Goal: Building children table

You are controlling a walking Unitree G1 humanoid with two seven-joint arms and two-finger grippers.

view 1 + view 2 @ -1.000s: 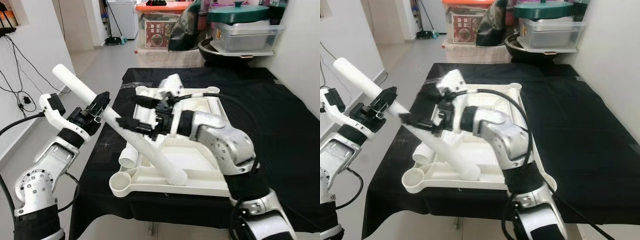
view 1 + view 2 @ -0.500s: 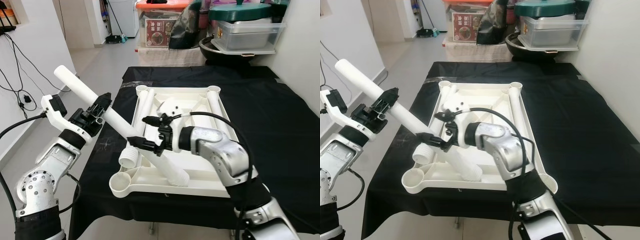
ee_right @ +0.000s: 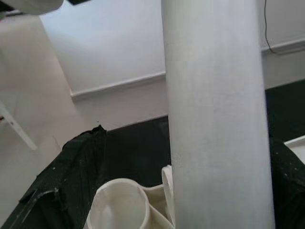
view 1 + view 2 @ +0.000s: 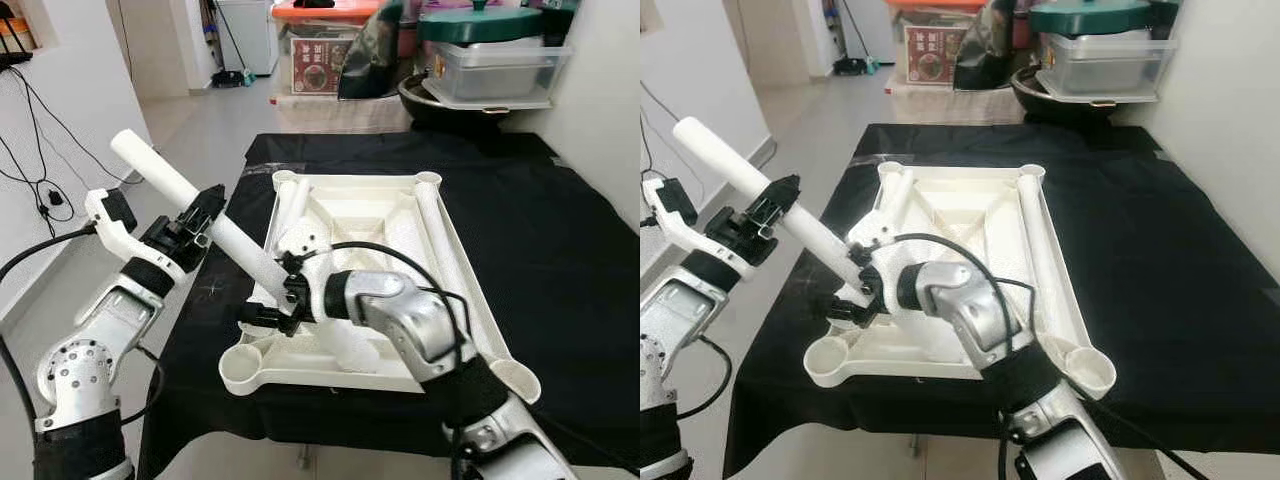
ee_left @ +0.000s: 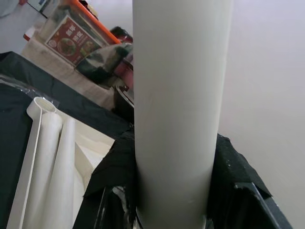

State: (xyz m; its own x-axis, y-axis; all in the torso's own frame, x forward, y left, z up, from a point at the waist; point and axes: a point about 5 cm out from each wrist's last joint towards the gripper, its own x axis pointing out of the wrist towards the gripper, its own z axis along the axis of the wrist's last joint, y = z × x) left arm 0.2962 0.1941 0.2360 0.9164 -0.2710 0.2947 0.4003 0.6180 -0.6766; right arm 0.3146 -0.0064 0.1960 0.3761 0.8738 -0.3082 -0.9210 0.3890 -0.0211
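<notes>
A white plastic tabletop (image 4: 352, 205) lies upside down on the black-covered table (image 4: 560, 250). A long white table leg (image 4: 160, 176) slants from the upper left down into the tabletop, its ribbed lower end (image 4: 355, 350) resting inside. My left gripper (image 4: 205, 207) is shut on the leg's upper half, seen close in the left wrist view (image 5: 176, 119). My right gripper (image 4: 272, 292) is open around the leg lower down, just above the near-left corner socket (image 4: 240, 370). The right wrist view has the leg (image 3: 219, 119) and that socket (image 3: 119, 205).
Two more legs lie along the tabletop's left (image 4: 296, 200) and right (image 4: 442, 235) sides. Storage boxes and a lidded pot (image 4: 480, 50) stand behind the table. A wall (image 4: 605, 90) rises on the right; bare floor with cables (image 4: 40, 190) is on the left.
My right arm has dropped and slid its gripper down the leg toward the near-left corner socket. The left gripper has kept its hold, almost still.
</notes>
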